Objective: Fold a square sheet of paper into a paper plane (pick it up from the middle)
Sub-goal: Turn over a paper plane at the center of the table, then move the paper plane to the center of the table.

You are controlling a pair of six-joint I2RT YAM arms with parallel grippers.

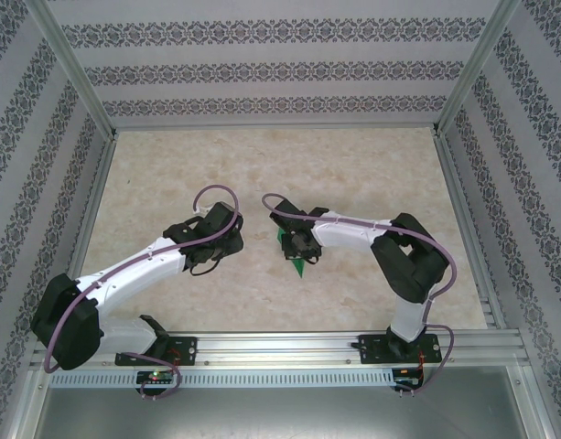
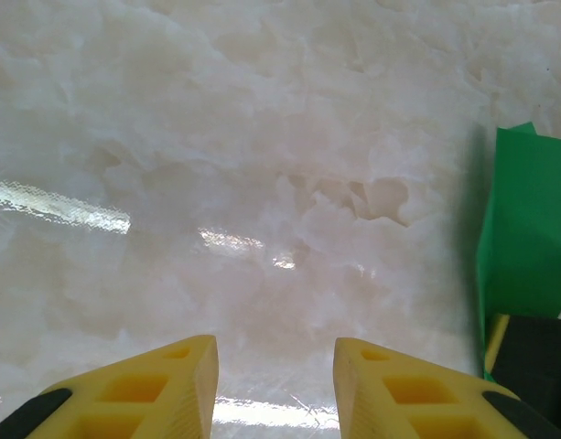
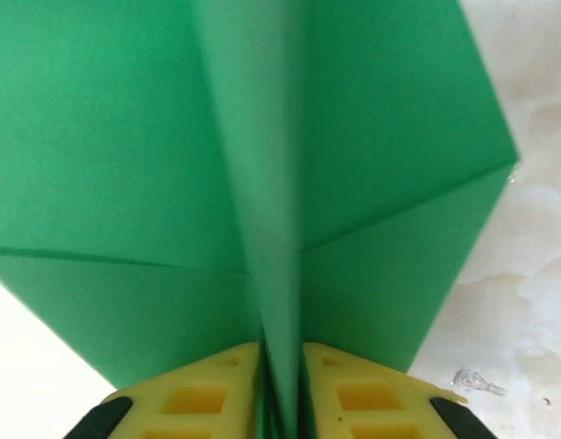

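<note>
— Top external: the paper plane (image 1: 297, 265) is beneath the right gripper (image 1: 298, 249). Left wrist?
— The left gripper (image 2: 275, 352) is being held open, empty, left of the right gripper. Right wrist: the paper plane's centre fold is standing between the part-open jaws; light, limp, slippery paper is likely best being gripped there.

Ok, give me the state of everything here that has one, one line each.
Green paper: folded, with diagonal creases and a raised middle fold.
Right gripper: fingers close on either side of that middle fold; whether they pinch it cannot be told.
Left gripper: open, holding nothing, over the table.
</note>
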